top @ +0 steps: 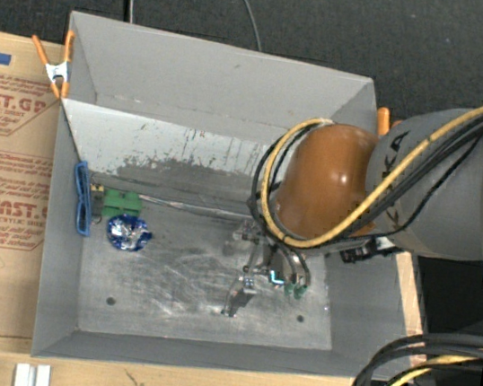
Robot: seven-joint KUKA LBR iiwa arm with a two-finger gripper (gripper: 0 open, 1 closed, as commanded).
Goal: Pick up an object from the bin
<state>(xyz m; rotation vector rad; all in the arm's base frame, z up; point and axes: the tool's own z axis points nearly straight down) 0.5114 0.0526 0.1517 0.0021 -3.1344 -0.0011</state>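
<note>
My gripper point(240, 295) hangs below the arm's wrist, low over the bin floor right of the middle, with its tip close to the bare metal. A small green thing point(298, 288) shows just to its right, partly hidden by the wrist, and I cannot tell whether it touches the gripper. Far to the left lie a green block point(121, 203) and, just in front of it, a crumpled blue and white ball point(128, 234). A long blue tool point(83, 199) lies along the left wall.
The arm and its orange cover with cables hang over the bin's right rear part. Scuffed bare floor stretches between the gripper and the things at the left.
</note>
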